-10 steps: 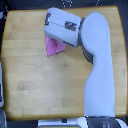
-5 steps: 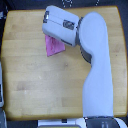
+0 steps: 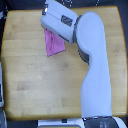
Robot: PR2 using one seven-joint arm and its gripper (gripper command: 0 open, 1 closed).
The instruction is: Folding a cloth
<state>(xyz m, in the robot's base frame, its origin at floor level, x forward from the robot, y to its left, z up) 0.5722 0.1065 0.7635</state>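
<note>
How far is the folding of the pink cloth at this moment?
Done: the cloth looks like a narrow, bunched strip on the wooden table, so it may be partly folded. In hand: the arm leans over its upper edge; the gripper is hidden, so a grasp cannot be confirmed. Left: laying it flat and neat, then withdrawing the arm.

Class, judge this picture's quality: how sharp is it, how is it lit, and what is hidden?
Exterior view: soft and low in detail; even lighting on the wooden tabletop, no glare; the white arm covers part of the pink-magenta cloth; the pincer cannot be made out.
</note>
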